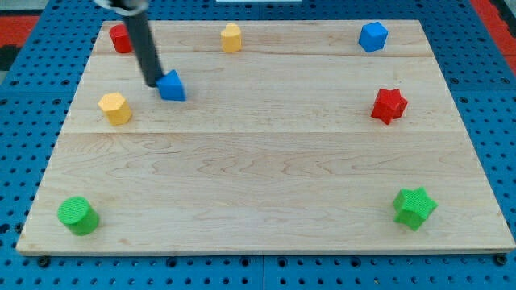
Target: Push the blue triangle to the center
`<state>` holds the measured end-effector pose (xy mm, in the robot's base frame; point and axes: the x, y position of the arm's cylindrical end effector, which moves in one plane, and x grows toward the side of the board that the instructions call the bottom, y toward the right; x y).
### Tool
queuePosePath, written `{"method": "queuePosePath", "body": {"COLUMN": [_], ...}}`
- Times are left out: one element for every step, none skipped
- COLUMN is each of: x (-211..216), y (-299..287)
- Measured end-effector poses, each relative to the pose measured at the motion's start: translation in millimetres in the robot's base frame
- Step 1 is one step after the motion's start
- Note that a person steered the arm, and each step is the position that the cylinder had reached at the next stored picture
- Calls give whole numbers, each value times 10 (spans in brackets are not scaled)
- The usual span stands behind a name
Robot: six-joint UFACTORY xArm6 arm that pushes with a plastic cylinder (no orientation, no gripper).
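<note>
Resting on the pale wooden board (266, 201), the straight dark rod is seen slanting down from the view's top left, and my tip (152, 83) is placed just at the left side of the small blue triangle block (172, 85), touching it or very nearly so; true contact cannot be told. No gripper is carried by the arm, so nothing is grasped or released; only the rod's end is set against the block. The blue triangle is found in the upper left part of the board, well apart from the board's middle, which lies toward the view's right and bottom from it. A yellow hexagonal block (115, 108) is seen near the tip, lower and toward the view's left. A red block (120, 38), whose shape is partly hidden behind the rod, is placed at the top left corner. A second yellow block (231, 38) is set near the top edge, to the view's right of the rod, and a blue block of many-sided shape (372, 36) is seen near the top right. A red star-shaped block (389, 105) is placed at the right side, a green star-shaped block (414, 208) near the bottom right corner, and a green round block (77, 215) near the bottom left corner. The board is laid upon a blue perforated surface (24, 161).
</note>
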<state>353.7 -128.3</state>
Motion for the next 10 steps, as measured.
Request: {"method": "queuePosePath", "body": {"x": [105, 73, 506, 869, 539, 444, 627, 858, 984, 948], "y": [511, 617, 792, 1064, 1219, 1352, 1673, 1671, 1671, 1658]}}
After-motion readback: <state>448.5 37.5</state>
